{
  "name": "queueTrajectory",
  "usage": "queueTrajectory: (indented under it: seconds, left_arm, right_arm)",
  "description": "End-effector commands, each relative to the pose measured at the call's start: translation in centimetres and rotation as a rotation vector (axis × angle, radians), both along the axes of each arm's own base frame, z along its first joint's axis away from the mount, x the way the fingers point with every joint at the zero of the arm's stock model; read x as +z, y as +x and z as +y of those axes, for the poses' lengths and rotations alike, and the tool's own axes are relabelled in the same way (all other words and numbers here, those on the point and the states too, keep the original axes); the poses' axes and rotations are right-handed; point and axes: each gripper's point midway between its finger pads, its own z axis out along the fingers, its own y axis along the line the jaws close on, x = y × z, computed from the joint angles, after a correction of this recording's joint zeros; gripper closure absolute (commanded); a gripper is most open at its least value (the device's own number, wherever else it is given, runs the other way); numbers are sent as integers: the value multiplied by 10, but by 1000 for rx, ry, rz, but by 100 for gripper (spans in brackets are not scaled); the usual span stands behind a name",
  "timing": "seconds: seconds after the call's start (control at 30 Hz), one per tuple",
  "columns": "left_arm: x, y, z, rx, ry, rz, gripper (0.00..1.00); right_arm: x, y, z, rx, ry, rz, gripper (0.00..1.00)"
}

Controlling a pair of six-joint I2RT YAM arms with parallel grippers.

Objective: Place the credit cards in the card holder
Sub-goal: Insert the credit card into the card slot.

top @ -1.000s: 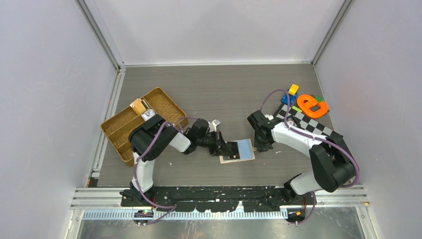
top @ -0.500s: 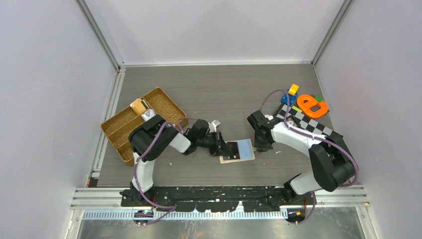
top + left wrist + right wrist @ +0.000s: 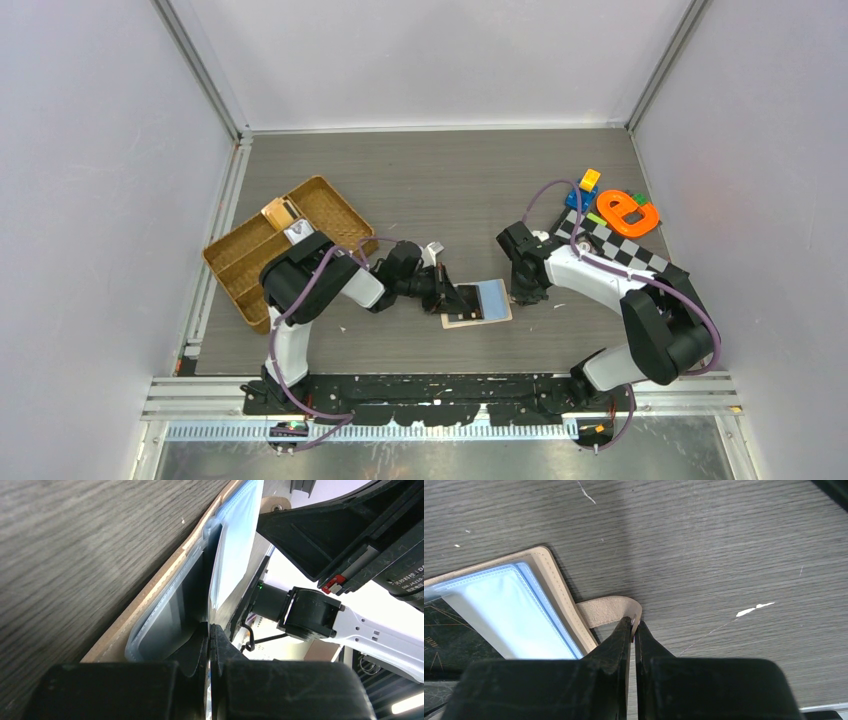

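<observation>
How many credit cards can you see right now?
1 for certain: a dark card on the left half of the open card holder, at the left fingers. A small grey thing in the wicker tray might be another, too small to tell. Others may be hidden.

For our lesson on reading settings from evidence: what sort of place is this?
Probably a robotics test cell: a left arm and right arm bolted at the table edge, plain walls on metal posts, and a checkered strip.
</observation>
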Motion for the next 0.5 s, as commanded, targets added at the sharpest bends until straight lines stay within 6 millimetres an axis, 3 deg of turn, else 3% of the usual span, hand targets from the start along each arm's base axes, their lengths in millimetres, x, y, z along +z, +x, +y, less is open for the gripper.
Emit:
queueTrajectory:
  seconds: [0.0, 0.47]
  left_arm:
    - [-3, 6, -4, 34, 9, -22, 100]
    - [-3, 4, -11, 36, 2, -22, 100]
  right_arm:
    - [8, 11, 1, -12, -8, -39, 100]
    - [8, 10, 0, -13, -8, -40, 100]
